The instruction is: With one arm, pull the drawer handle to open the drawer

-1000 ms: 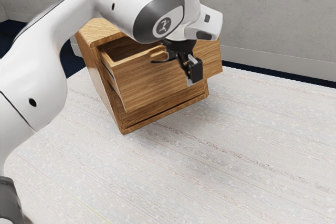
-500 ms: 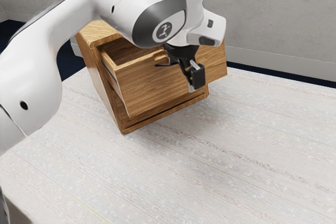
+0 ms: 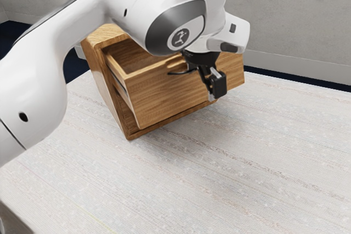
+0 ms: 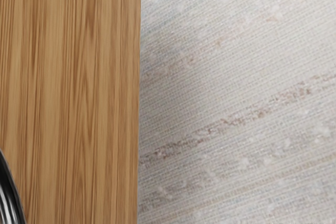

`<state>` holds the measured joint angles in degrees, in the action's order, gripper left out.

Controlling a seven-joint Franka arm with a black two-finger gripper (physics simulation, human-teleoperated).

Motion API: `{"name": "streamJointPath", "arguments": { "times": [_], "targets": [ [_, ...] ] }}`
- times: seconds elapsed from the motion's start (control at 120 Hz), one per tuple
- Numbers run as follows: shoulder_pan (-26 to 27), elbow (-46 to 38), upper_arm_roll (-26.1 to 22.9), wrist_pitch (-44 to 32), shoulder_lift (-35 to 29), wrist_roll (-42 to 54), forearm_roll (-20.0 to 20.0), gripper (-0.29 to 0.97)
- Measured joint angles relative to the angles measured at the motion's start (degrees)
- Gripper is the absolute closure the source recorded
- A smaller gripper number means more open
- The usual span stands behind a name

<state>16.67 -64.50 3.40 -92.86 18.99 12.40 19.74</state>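
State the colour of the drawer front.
Light brown wood grain; the drawer front shows best in the exterior view.

We can read no words or numbers; we see only a small round white emblem (image 3: 179, 38) on the arm's (image 3: 49, 53) grey joint cap (image 3: 163, 21).

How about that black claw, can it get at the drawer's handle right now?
Probably yes. The claw is right at the front of the drawer, beside its dark handle, and nothing stands between them. The drawer is partly open.
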Motion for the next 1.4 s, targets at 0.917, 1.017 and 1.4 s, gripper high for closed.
{"name": "streamJointPath", "arguments": {
  "times": [0.917,1.017,1.4],
  "targets": [
    [7.1,-1.8,3.5,-1.0,-1.2,-3.7,-0.6,0.01],
    [7.2,-2.0,3.5,-1.1,-1.2,-4.0,-0.7,0.0],
    [8.3,-1.9,4.1,-0.5,-3.1,-4.8,-0.9,0.04]
  ]
}}
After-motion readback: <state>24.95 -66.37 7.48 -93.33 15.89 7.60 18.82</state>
